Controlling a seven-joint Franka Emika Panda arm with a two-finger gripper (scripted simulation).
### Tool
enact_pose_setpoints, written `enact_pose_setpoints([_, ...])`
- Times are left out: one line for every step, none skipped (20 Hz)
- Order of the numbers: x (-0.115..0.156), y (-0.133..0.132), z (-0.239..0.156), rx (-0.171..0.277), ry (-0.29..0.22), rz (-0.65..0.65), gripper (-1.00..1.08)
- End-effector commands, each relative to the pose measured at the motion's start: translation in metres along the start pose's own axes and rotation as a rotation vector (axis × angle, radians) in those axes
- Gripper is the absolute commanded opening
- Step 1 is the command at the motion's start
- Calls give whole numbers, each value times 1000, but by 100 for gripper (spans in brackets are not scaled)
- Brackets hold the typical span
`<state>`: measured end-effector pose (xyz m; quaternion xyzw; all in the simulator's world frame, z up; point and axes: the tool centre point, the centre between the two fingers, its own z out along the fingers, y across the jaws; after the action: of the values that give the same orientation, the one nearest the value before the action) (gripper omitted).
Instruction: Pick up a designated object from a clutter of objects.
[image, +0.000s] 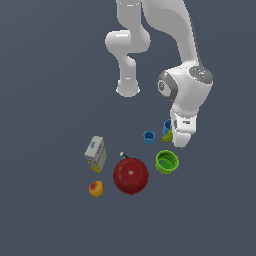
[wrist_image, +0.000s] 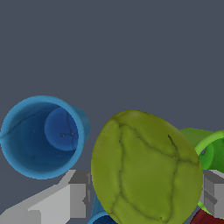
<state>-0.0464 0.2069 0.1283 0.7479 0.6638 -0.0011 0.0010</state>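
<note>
Down low among the clutter, gripper (wrist_image: 142, 197) with one grey finger (wrist_image: 78, 199) on each side of the yellow-green pear-like fruit (wrist_image: 146, 168), both close against its skin; contact itself hard to confirm. No legible writing on the grey-yellow box (image: 95, 154). Counted: two blue cups (image: 149, 137) (image: 167, 125), one bright green cup (image: 166, 162), one red bowl (image: 131, 175), one orange-red fruit (image: 96, 189), one small dark item (image: 123, 156) beside the bowl. Fruit between far blue cup and green cup.
</note>
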Motion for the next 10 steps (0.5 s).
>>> enact_pose_setpoints([-9,-4,-21,-2,1,0,-100])
enact_pose_setpoints([-12,-5,-29,-2,1,-1,-100])
enact_pose_setpoints([-16,-7,-38,-2,1,-1,-100])
enact_pose_setpoints([-19,-9,-46,-2,1,-1,-100])
enact_pose_setpoints([-23,-10,-54,-1,2,-1,-100])
enact_pose_setpoints([-26,-12,-63,-1,2,-1,-100])
enact_pose_setpoints([-30,-14,-71,-1,3,-1,-100])
enact_pose_setpoints([-33,-15,-80,-1,3,-1,-100])
enact_pose_setpoints([-37,-17,-89,-1,4,-1,-100])
enact_pose_setpoints([-41,-19,-98,0,4,-1,-100])
